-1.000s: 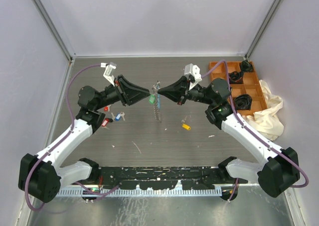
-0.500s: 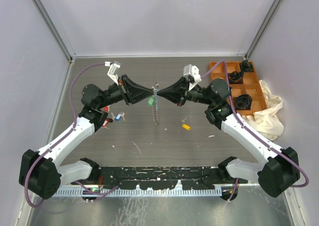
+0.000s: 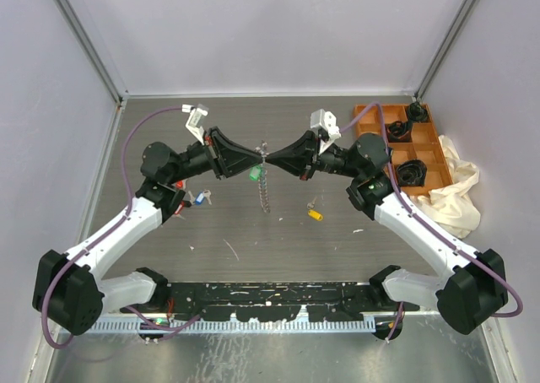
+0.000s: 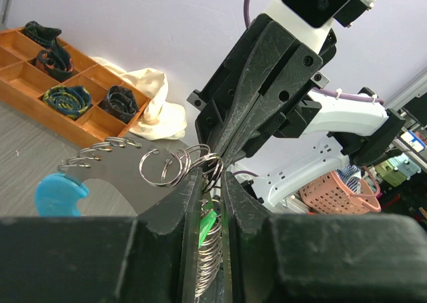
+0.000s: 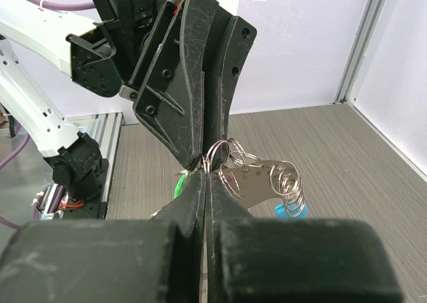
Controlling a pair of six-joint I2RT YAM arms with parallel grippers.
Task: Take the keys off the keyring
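- Top external view: the left pincer [image 3: 256, 158] and right pincer [image 3: 270, 156] are seen tip to tip above the middle of the tabletop [image 3: 253, 235]. The keyring [image 3: 267, 189] is held between them and hangs clear of the surface. A green key [image 3: 253, 174] dangles just below the left tip. A blue key [image 3: 200, 199] and a yellow key [image 3: 315, 215] are noted lying loose, well apart from the chain.
- Left wrist view: the left pincer [image 4: 212, 177] is narrowed to a slim gap. Wire coils of the keyring [image 4: 113, 176] and the green key [image 4: 208, 224] are seen through that gap. A light-blue plastic piece [image 4: 59, 193] is seen at the far end.
- Right wrist view: the right pincer [image 5: 205, 181] is pressed together on a single split ring at its tip.
- Judgement: the green key is being worked off. The right grip should be kept firm and steady while the key is slid along the coil by the left, with small, slow movement, so that neither ring slips nor the coil is bent.
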